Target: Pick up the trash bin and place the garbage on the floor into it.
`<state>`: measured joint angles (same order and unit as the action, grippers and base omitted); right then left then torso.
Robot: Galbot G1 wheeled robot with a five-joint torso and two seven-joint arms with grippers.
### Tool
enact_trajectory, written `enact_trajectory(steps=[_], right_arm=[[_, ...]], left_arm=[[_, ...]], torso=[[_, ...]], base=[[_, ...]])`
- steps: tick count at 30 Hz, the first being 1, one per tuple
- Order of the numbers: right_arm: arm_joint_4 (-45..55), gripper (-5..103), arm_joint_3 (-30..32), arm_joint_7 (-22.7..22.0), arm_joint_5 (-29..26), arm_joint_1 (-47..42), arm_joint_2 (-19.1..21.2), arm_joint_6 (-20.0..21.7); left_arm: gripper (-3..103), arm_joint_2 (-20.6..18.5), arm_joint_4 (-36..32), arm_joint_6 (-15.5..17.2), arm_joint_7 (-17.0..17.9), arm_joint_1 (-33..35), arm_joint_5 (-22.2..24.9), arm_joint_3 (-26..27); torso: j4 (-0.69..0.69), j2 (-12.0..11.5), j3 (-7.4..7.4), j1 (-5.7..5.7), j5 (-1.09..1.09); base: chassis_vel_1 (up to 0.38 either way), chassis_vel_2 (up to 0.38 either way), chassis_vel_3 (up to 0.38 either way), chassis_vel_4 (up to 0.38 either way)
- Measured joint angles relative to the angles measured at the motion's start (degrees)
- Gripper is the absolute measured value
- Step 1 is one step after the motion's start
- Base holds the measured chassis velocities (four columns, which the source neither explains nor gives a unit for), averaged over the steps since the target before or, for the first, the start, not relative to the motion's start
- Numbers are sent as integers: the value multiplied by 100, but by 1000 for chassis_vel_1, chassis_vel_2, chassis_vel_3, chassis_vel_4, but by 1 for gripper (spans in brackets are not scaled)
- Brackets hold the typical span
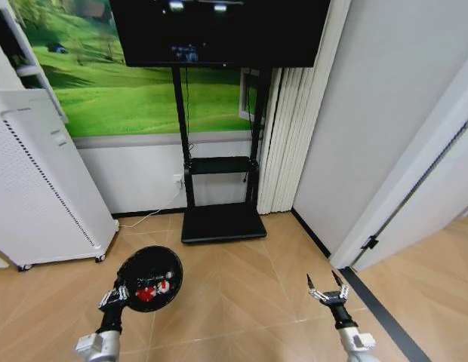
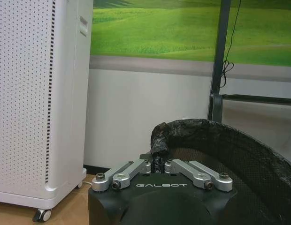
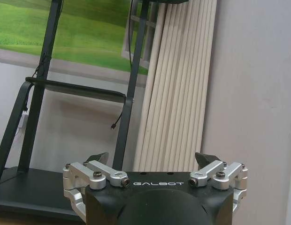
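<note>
At lower left of the head view, the left pincer pinches the rim of the trash bin, which hangs tilted with its mouth toward the camera; red-and-white garbage lies inside. With such a thin bite on the lined rim, the bin could twist or slip free, spilling the pieces back out. At lower right, the right pincer hovers spread and empty above the floor. Tan wood-look planks run to a white perforated appliance at left, a black TV stand at centre and a grey wall at right.
</note>
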<state>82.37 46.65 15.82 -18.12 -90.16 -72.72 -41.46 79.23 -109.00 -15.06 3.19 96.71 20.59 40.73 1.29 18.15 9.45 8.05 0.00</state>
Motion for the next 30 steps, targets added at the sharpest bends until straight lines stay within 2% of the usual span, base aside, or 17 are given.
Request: enact_trajectory(steps=[11,22,27,30], right_arm=[[-55,100,12,7,-4,29,25,-40],[-204,100,-6,164,-53,113,50,-227],[-224,100,-9,165,-123,143,95,-258],[-235,100,-3,163,-155,164,135,-252]], left_arm=[[7,0,79,-53,-31,-22,13,-1],[7,37,163,-57,-30,-60,12,-18],[7,138,269,-185,-27,-49,30,-83],[7,268,428,-228,69,-22,193,-111]], torso=[[0,0,-2,-4,0],[0,0,-2,-4,-1],[-1,0,-2,-3,2],[1,0,-1,-3,1]], base=[[94,15,-90,-17],[161,154,-150,-157],[18,22,-11,-17],[-47,-61,27,30]])
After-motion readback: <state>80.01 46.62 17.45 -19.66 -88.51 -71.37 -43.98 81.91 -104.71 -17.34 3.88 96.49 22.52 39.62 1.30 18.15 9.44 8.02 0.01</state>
